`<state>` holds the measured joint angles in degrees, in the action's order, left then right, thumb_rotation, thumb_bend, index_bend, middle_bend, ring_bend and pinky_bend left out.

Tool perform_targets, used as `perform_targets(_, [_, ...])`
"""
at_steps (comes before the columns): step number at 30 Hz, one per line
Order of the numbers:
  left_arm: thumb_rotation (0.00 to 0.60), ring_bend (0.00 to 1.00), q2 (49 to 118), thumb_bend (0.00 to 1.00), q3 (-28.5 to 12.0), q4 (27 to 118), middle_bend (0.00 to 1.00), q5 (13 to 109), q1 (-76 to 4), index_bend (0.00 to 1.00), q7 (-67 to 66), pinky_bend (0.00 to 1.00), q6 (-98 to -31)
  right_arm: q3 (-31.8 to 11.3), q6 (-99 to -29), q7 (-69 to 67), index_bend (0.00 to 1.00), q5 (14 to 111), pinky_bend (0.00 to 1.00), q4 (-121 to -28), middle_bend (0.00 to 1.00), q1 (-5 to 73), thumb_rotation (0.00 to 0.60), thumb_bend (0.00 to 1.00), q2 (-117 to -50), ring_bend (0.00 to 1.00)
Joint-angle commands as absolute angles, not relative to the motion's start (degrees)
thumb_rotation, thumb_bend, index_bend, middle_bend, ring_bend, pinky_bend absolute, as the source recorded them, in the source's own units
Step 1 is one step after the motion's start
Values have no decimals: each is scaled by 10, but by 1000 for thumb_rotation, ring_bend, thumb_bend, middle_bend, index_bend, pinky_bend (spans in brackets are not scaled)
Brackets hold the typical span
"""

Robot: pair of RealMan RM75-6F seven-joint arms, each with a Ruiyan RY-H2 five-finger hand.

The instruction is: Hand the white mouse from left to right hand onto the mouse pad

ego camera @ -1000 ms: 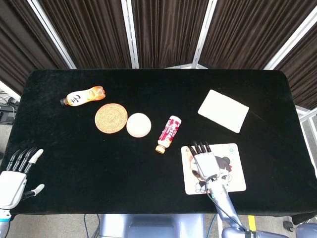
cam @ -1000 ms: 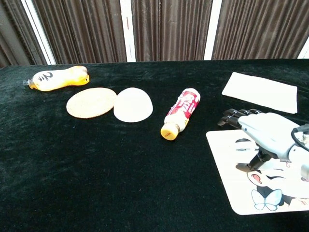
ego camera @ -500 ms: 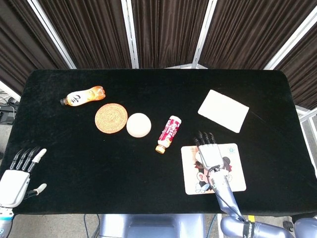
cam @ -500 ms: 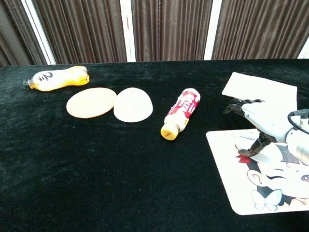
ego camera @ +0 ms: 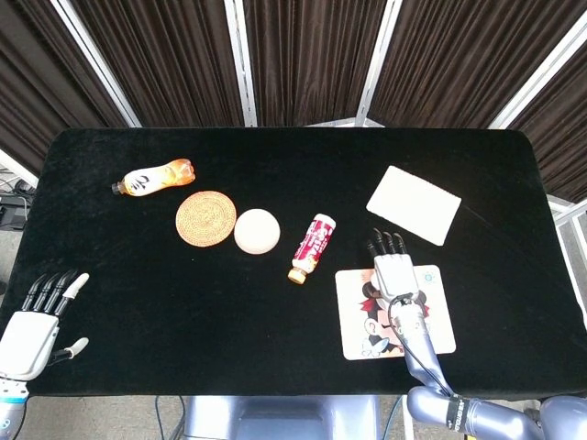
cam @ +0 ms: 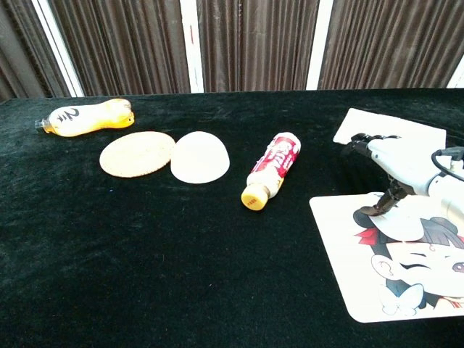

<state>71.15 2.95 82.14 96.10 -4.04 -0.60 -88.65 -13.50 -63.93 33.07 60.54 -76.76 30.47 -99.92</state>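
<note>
The white mouse (ego camera: 257, 231) is on the mouse pad, by my right hand; it also shows in the chest view as the mouse (cam: 199, 156). No hand holds it. The mouse pad (ego camera: 442, 328), printed with a cartoon girl, lies at the front right, and in the chest view the pad (cam: 348, 279) fills the lower right corner. My right hand (ego camera: 394, 272) hovers over the pad's far edge with fingers stretched out and nothing held; the chest view shows the same hand (cam: 395, 164). My left hand (ego camera: 32, 328) hangs off the table's front left corner, fingers apart and empty.
An orange bottle (ego camera: 151, 177) lies at the back left. The round woven coaster (ego camera: 205, 218) touches a pale dome's left side. A red and white bottle (ego camera: 312, 247) lies between dome and pad. A white rectangular cloth (ego camera: 414, 203) sits beyond the right hand.
My right hand has slid away from me, from over the pad's middle to its far edge, uncovering the cartoon face. The left hand has barely shifted.
</note>
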Motion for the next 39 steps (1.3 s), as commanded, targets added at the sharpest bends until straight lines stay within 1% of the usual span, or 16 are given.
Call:
perform_targets(1, [600, 0, 712, 86, 30, 821, 0, 961, -41, 0, -7, 0, -887, -138, -638, 326, 119, 601, 0, -761, 0, 307, 600, 202, -999, 0])
perform_targets(10, [600, 0, 712, 85, 31, 822, 0, 962, -40, 0, -9, 0, -887, -142, -635, 316, 119, 586, 0, -741, 0, 308, 600, 202, -996, 0])
perform_targets(14, [600, 0, 714, 85, 31, 821, 0, 962, -41, 0, -13, 0, -885, -131, -644, 301, 119, 604, 0, -768, 0, 301, 600, 193, -981, 0])
perform_targets(19, [600, 0, 718, 86, 31, 819, 0, 961, -42, 0, -15, 0, -885, -99, -671, 278, 119, 661, 0, -825, 0, 283, 600, 180, -947, 0])
perform_targets(22, [600, 0, 720, 85, 29, 817, 0, 961, -41, 0, -15, 0, -889, -79, -700, 266, 119, 700, 0, -857, 0, 267, 600, 174, -925, 0])
perform_targets(27, [600, 0, 728, 85, 24, 810, 0, 957, -37, 0, -13, 0, -898, -32, -770, 230, 119, 784, 0, -894, 0, 222, 600, 125, -868, 0])
perform_targets(32, [600, 0, 736, 82, 22, 803, 0, 955, -34, 0, -16, 0, -903, 13, -850, 195, 119, 844, 0, -865, 0, 165, 600, 111, -829, 0])
perform_targets(39, [600, 0, 740, 82, 25, 802, 0, 956, -27, 0, -18, 0, -913, 46, -921, 107, 119, 873, 0, -801, 0, 99, 600, 104, -813, 0])
